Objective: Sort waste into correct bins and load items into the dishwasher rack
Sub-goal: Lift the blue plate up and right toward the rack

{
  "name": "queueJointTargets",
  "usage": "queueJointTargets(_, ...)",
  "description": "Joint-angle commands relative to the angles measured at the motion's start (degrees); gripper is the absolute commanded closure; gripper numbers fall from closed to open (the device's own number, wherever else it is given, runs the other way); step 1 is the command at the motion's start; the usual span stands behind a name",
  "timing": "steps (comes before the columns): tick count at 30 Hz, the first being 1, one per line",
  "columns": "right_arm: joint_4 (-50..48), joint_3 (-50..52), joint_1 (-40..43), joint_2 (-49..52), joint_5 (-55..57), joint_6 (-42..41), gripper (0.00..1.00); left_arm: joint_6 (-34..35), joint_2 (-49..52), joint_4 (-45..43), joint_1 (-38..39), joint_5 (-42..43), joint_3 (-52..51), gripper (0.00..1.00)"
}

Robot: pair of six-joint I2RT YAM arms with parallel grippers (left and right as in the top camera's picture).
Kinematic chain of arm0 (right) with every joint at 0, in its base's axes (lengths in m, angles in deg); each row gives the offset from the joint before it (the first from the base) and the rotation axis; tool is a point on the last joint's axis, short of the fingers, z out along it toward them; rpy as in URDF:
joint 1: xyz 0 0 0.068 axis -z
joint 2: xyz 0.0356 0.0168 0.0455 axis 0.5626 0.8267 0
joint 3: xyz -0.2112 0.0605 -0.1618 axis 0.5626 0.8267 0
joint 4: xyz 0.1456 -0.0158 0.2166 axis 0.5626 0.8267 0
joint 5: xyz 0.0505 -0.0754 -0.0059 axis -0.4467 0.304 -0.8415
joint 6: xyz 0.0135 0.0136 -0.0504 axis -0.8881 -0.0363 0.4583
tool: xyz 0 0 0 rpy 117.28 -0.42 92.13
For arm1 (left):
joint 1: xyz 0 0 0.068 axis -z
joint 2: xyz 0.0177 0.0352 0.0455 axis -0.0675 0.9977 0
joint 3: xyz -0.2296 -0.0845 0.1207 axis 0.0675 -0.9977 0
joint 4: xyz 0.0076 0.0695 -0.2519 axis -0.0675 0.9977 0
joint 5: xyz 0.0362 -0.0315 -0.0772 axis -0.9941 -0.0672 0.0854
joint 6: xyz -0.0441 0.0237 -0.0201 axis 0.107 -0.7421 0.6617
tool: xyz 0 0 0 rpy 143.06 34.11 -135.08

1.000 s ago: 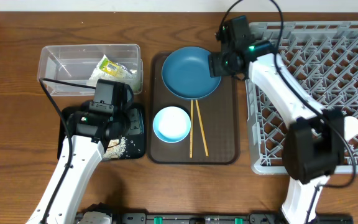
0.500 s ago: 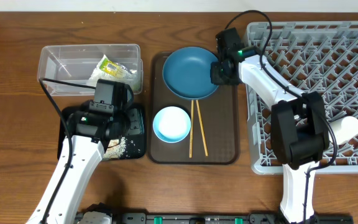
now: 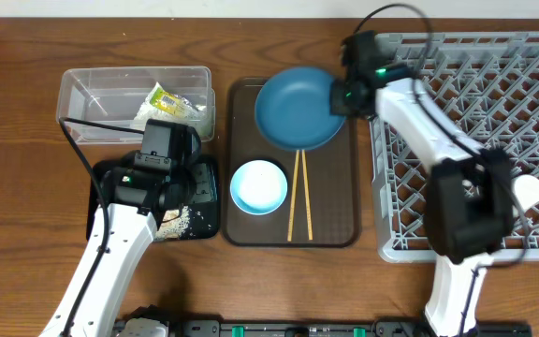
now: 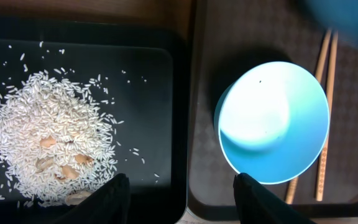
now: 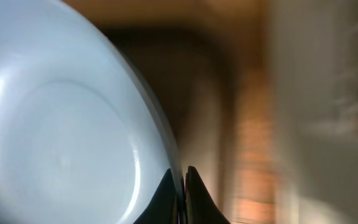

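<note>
The dark blue dish (image 3: 296, 109) hangs tilted over the far end of the brown serving tray (image 3: 251, 229). My right gripper (image 3: 345, 95) is shut on its right rim. In the right wrist view the pale inside of the dish (image 5: 67, 124) fills the left, and the gripper (image 5: 183, 186) pinches its edge. The white bowl (image 3: 258, 185) and two chopsticks (image 3: 299, 192) lie on the serving tray. My left gripper (image 4: 182, 199) hovers open and empty above the black tray's (image 4: 148, 93) right edge, between the rice (image 4: 48, 137) and the bowl (image 4: 272, 121).
The clear tub (image 3: 101, 94) at the back left holds the tissue with its yellow-green wrapper (image 3: 168, 101). The grey dishwasher rack (image 3: 494, 112) fills the right side, with two small cups (image 3: 530, 192) at its right edge. My left arm covers most of the black tray.
My right gripper has closed on the blue dish's rim and carried the dish a little right, toward the rack. The left arm has not moved.
</note>
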Motion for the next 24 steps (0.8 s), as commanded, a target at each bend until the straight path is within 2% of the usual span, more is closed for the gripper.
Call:
queueJointTargets(1, -1.09, -0.85, 4.94, -11.78, 3.61, 5.16, 0.99, -0.28, -0.55, 0.13, -0.28, -0.72, 0.28, 0.43)
queueJointTargets(5, -2.03, -0.83, 10.36, -19.19, 7.67, 11.32, 0.99, -0.31, -0.55, -0.02, -0.28, -0.72, 0.28, 0.43)
queueJointTargets(10, -4.33, -0.83, 18.01, -25.14, 12.87, 24.96, 0.99, -0.31, -0.52, -0.13, -0.28, -0.72, 0.28, 0.43)
queueJointTargets(14, -5.84, -0.83, 23.58, -26.32, 19.3, 35.45, 0.99, -0.31, -0.52, -0.07, -0.28, -0.72, 0.28, 0.43)
queueJointTargets(24, -15.06, -0.83, 32.63, -25.11, 29.03, 47.06, 0.99, -0.31, -0.52, -0.09, -0.28, -0.72, 0.28, 0.43)
